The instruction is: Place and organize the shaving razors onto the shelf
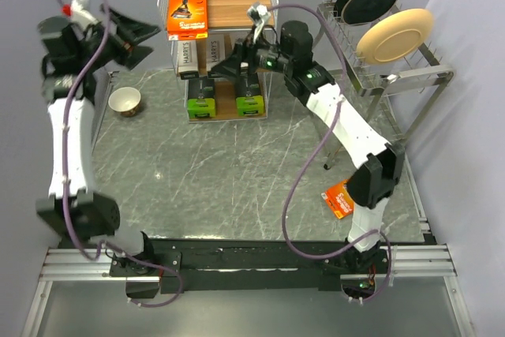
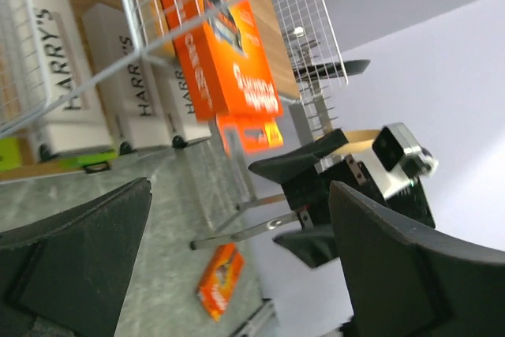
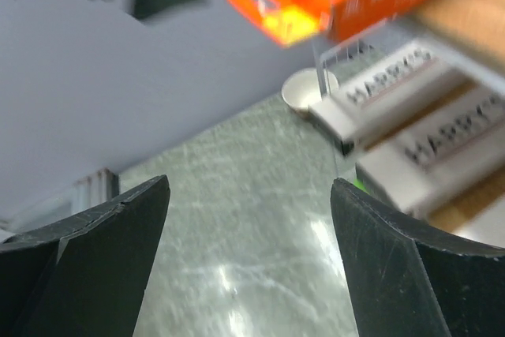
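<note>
Found the left gripper (image 1: 140,43) wide open and empty, left of the shelf (image 1: 246,7), and the right gripper (image 3: 250,187) open too, empty, before the middle tier. Saw one orange razor pack (image 1: 187,12) on the top tier, white boxes (image 1: 187,59) on the middle, green-ended boxes (image 1: 203,102) below, another orange pack (image 1: 338,200) on the table (image 1: 197,171) by the right arm (image 1: 355,136).

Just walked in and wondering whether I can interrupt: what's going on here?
Two robot arms are stocking razor packs on the shelf. An orange pack lies on its top tier, white boxes on the middle, black-and-green boxes on the bottom. Both hands are open and empty: the left hand is raised left of the shelf, the right hand is at its front. A loose pack lies on the table by the right arm's base.
</note>
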`<state>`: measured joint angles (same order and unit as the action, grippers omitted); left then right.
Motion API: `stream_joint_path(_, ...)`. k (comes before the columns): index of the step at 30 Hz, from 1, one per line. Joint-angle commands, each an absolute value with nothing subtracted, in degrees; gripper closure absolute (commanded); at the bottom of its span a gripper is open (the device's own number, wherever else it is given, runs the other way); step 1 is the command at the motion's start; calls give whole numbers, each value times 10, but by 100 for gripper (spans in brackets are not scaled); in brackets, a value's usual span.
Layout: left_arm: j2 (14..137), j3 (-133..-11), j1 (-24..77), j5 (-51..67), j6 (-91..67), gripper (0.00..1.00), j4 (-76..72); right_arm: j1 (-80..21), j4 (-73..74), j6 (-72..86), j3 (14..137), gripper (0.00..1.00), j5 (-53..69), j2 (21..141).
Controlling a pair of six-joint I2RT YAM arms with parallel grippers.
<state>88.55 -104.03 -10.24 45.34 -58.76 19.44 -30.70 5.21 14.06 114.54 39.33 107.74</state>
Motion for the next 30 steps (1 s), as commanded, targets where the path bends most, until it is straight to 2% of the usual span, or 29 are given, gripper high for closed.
stream_joint_path(1, 765, -941, -132, 531, -472, 1, 208, -286, 100, 52, 1050, 10, 392, 965)
stream_joint_path(5, 657, -728, -106, 568, -417, 0, 166, -244, 191, -81, 850, 9, 374, 822)
stream_joint_path(6, 635, -700, -95, 563, -362, 1, 159, -236, 228, -144, 815, 8, 355, 797)
stream_joint_path(9, 568, -620, 8, 509, -190, 1, 171, -179, 304, -239, 705, 5, 310, 717)
stream_joint_path(11, 562, -578, 100, 480, -153, 1, 149, -126, 341, -267, 652, 2, 281, 680)
stream_joint_path(15, 646, -562, 225, 430, -114, 1, 85, -21, 418, -346, 573, 0, 245, 632)
stream_joint_path(22, 810, -562, 391, 345, -87, 0, -81, 124, 424, -457, 433, 0, 181, 543)
stream_joint_path(26, 911, -567, 449, 323, -177, 0, -193, 213, 426, -504, 382, 0, 183, 539)
stream_joint_path(30, 1058, -616, 475, 343, -292, 6, -284, 225, 432, -499, 360, 0, 184, 525)
